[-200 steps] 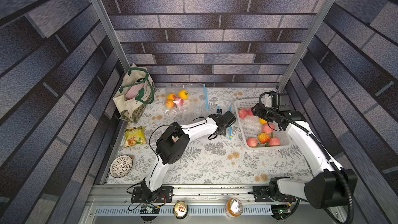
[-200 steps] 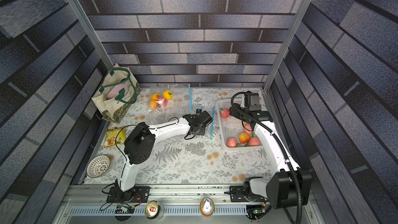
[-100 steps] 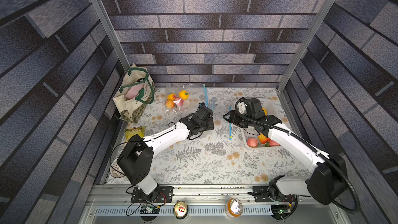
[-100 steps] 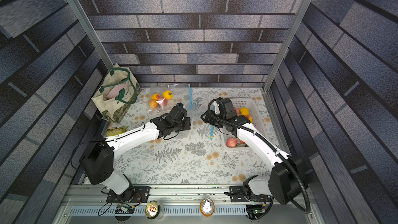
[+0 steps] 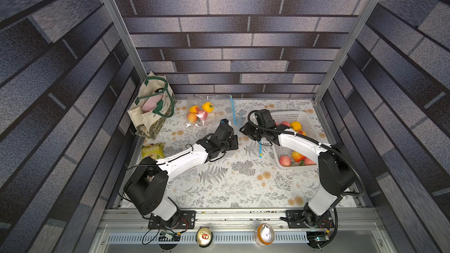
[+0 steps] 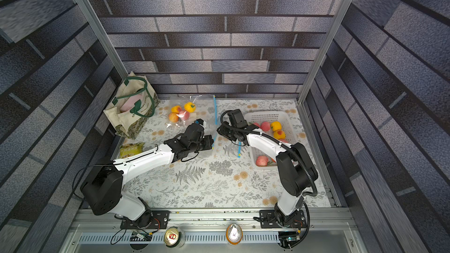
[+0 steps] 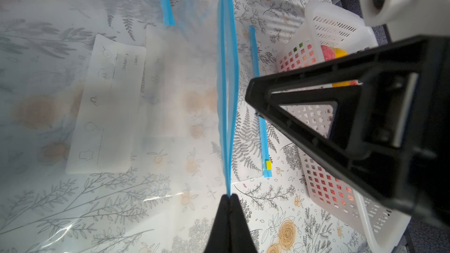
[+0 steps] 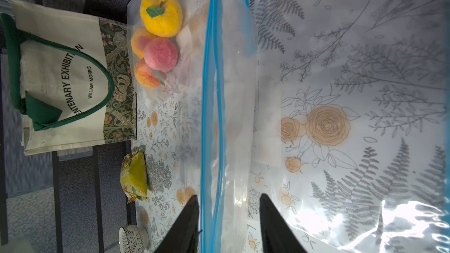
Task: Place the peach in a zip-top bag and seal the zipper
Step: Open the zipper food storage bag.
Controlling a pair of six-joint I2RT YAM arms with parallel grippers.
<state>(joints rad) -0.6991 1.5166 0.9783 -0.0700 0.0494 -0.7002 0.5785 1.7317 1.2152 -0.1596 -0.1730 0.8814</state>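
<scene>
Two grippers now work one clear zip-top bag along its blue zipper strip. At the left, the left gripper is pressed together on the near end of the strip and holds the bag's mouth edge raised above the floral tablecloth. The right gripper, which hung over the white perforated plastic basket a second ago, has swung across to the bag. Its jaws stand spread and straddle the strip without clamping it. At the right, the pink peach lies ungripped in the basket, and the bag looks empty. The step in hand is probably opening the mouth; loading has not begun.
</scene>
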